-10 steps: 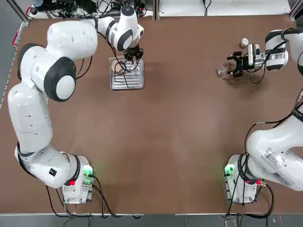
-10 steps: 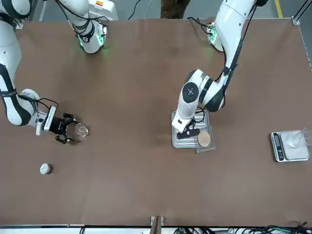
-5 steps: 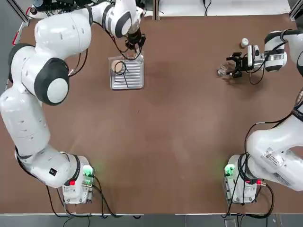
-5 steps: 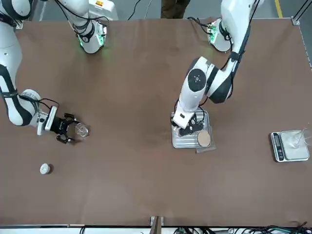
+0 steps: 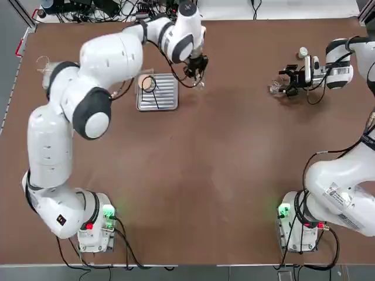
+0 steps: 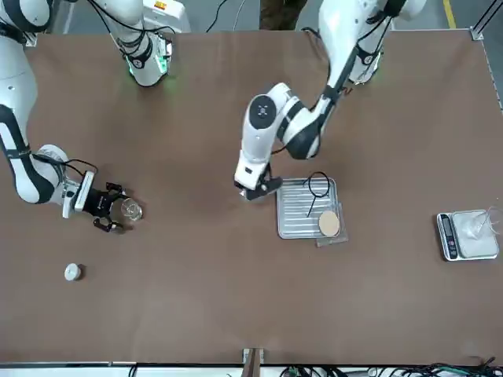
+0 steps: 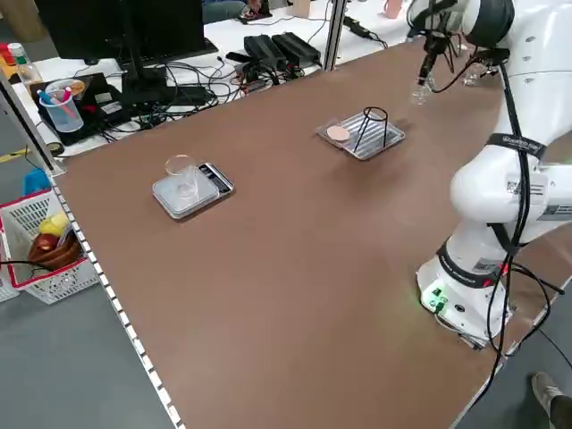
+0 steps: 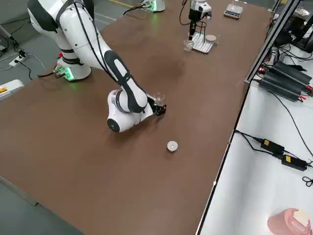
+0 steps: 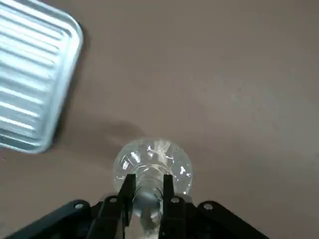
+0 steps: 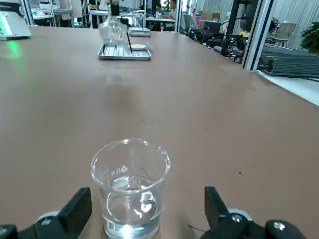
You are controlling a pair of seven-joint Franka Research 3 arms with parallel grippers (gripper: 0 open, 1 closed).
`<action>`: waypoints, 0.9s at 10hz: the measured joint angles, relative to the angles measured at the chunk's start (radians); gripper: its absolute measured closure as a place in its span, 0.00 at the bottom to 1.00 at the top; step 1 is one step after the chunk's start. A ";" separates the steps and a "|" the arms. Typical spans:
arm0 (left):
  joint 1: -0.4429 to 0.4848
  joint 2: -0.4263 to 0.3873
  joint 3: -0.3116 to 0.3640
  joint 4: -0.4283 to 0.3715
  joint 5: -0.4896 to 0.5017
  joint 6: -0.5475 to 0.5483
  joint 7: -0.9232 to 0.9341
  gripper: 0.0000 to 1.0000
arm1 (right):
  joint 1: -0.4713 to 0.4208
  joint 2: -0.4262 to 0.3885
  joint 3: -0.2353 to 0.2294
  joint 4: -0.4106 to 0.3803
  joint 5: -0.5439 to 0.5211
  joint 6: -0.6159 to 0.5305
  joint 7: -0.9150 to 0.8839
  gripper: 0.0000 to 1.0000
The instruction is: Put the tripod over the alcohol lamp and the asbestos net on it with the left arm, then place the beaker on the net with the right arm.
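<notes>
Top view first: your left gripper (image 5: 197, 69) sits in the upper middle of the frame, just right of the ribbed silver tray (image 5: 166, 99). The left wrist view shows what it carries: its two fingers (image 9: 125, 191) are pinched narrow on the neck of the alcohol lamp (image 9: 152, 163), round clear glass body hanging below them over bare brown table (image 5: 193, 175), with the tray's corner at the upper left of that picture. In the front view the left gripper (image 6: 257, 188) is at center frame, immediately left of the tray (image 6: 295, 212). The tripod (image 6: 314, 192) stands on that tray, black ring up, and the asbestos net (image 6: 329, 225) lies at the tray's lower right corner, tan disc showing, its mesh edge poking past the rim. Over at the upper right of the top view, your right gripper (image 5: 290, 81) lies low and level with the beaker (image 5: 275, 88) right at its fingertips. The right wrist view puts the beaker (image 10: 130, 186) upright between fingers (image 10: 75, 208) spread wide, clear gaps on both sides, not touching the glass. A small white capped bottle (image 6: 72, 272) sits at the lower left of the front view, apart from the beaker. A grey scale (image 6: 466, 236) with a clear dish on it is at the right edge there. No label or writing is legible on any of it.
</notes>
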 joint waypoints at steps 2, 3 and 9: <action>-0.056 0.057 0.030 0.041 0.000 0.047 -0.028 0.74 | 0.004 0.005 0.003 -0.002 0.006 0.007 -0.002 0.00; -0.071 0.072 0.053 0.045 0.000 0.081 -0.035 0.74 | 0.006 0.008 0.006 -0.002 0.010 0.010 -0.003 0.00; -0.080 0.129 0.079 0.047 0.000 0.158 -0.036 0.74 | 0.007 0.014 0.013 -0.001 0.016 0.016 -0.007 0.15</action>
